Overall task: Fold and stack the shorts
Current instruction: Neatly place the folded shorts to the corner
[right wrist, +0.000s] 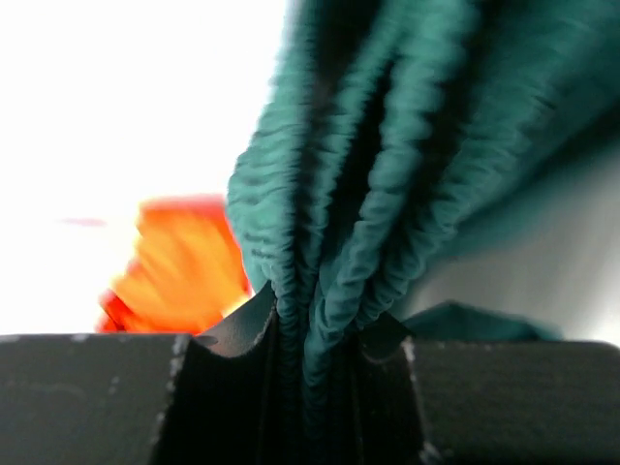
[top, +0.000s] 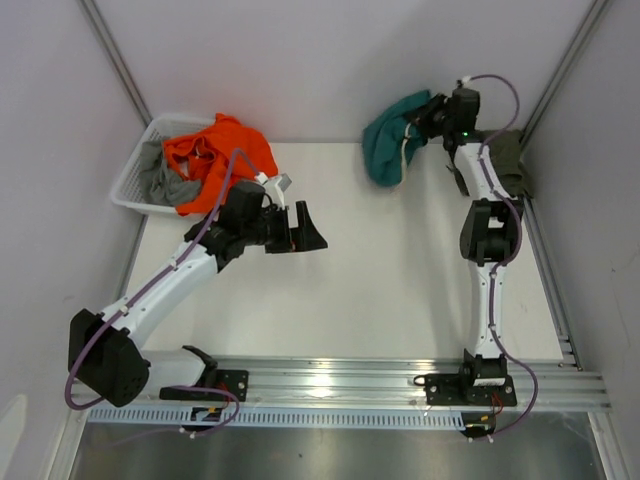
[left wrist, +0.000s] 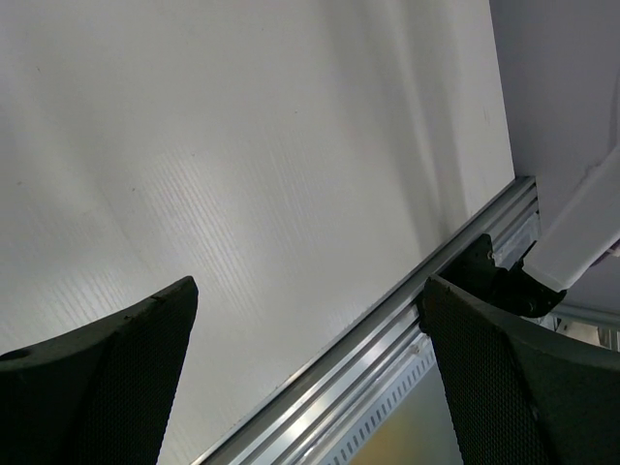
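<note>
1. The teal shorts (top: 388, 145) hang in a bunch from my right gripper (top: 428, 118), above the far edge of the desk (top: 400, 290) toward its far right corner. The gripper is pinching several gathered folds of the cloth between its jaws.
2. My left gripper (top: 305, 228) is spread wide and holds nothing. It hovers over the left half of the desk, near the basket (top: 130, 182).
3. I judge the cloth soft, light and limp. It drapes from a single pinch and will collapse into a clump when set down, though it should not slip easily.
4. To spread it flat I would want both grippers on the waistband, one near each end.
5. The olive pair (top: 508, 160) lies at the right edge, close to the far right corner. My right arm covers much of it, so I cannot read its layout.
6. I cannot tell which part of the teal pair is pinched. The right wrist view is blurred, and only a pale loop of cord (top: 405, 148) shows.
7. An orange garment (top: 215, 160) spills over the basket at the far left corner, with grey cloth beneath it.
</note>
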Robot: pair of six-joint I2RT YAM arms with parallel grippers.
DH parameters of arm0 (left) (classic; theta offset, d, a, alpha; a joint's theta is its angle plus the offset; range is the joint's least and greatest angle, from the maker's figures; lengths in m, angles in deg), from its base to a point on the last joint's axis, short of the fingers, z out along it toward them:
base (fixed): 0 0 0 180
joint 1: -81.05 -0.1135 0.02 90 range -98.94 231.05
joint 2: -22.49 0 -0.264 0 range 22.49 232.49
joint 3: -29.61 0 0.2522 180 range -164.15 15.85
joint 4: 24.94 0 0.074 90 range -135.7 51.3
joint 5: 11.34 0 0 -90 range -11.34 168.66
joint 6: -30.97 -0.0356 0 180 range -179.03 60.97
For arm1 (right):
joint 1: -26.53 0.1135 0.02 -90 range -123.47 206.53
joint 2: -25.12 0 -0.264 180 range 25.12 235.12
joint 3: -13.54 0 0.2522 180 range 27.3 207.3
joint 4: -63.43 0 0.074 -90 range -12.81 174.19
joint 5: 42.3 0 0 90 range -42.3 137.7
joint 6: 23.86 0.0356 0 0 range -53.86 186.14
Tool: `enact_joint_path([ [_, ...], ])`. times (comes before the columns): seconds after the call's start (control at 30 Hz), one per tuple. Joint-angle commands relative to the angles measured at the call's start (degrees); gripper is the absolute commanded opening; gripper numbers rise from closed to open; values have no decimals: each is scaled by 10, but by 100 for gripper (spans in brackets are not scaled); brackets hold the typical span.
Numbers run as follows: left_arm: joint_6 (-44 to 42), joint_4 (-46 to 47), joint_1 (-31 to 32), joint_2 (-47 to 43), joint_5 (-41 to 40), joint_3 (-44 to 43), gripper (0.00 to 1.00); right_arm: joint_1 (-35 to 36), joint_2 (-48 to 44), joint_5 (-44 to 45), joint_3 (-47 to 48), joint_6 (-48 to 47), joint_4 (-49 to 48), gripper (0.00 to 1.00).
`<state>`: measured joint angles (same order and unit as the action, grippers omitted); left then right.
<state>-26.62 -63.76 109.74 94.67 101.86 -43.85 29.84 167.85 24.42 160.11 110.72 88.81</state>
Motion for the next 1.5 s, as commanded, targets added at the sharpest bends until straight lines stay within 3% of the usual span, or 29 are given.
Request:
enact_joint_path([
  [0.0, -17, 0, -7, -27, 8, 3, 99, -63, -22, 99, 88, 57, -65, 0],
  [0.1, -20, 0, -8, -36, 4, 13, 99, -88, -139, 213, -79, 42, -170, 0],
  [0.13, -20, 2, -10, -41, 4, 18, 99, -100, -177, 251, -145, 46, -262, 0],
  [0.17, -19, 4, -10, -42, 4, 22, 99, -106, -247, 293, -294, 56, -314, 0],
  [0.2, -19, 6, -11, -44, 4, 25, 99, -113, -275, 360, -364, 82, -373, 0],
  [0.27, -17, 9, -12, -43, 6, 27, 99, -140, -310, 387, -494, 119, -466, 0],
  [0.33, -14, 20, -14, -42, 13, 28, 99, -147, -318, 359, -544, 113, -526, 0],
  [0.53, -8, 25, -14, -24, 20, 15, 99, -146, -374, 352, -684, 72, -550, 0],
  [0.67, -9, 24, -13, -20, 19, 7, 99, -159, -345, 166, -623, 45, -473, 0],
  [0.93, -1, 33, -13, -12, 19, 1, 99, -155, -309, 95, -455, 3, -240, 0],
  [1.03, -1, 38, -13, -8, 23, 3, 99, -161, -245, 56, -379, -9, -142, 0],
  [1.13, 0, 38, -13, -6, 25, 3, 99, -160, -164, -9, -233, -65, -22, 0],
  [1.27, -2, 37, -14, -10, 25, 6, 99, -178, -132, -70, -185, -33, -77, 0],
  [1.33, -3, 34, -13, -11, 27, 6, 99, -188, -59, -128, -38, -24, -57, 0],
  [1.37, -4, 33, -14, -11, 26, 5, 99, -188, -59, -139, -37, -33, -56, 0],
  [1.4, -5, 33, -13, -11, 28, 6, 99, -188, -6, -152, 90, -46, -1, 0],
  [1.47, -8, 27, -13, -9, 31, 3, 99, -194, 31, -208, 169, -32, 3, 0],
])
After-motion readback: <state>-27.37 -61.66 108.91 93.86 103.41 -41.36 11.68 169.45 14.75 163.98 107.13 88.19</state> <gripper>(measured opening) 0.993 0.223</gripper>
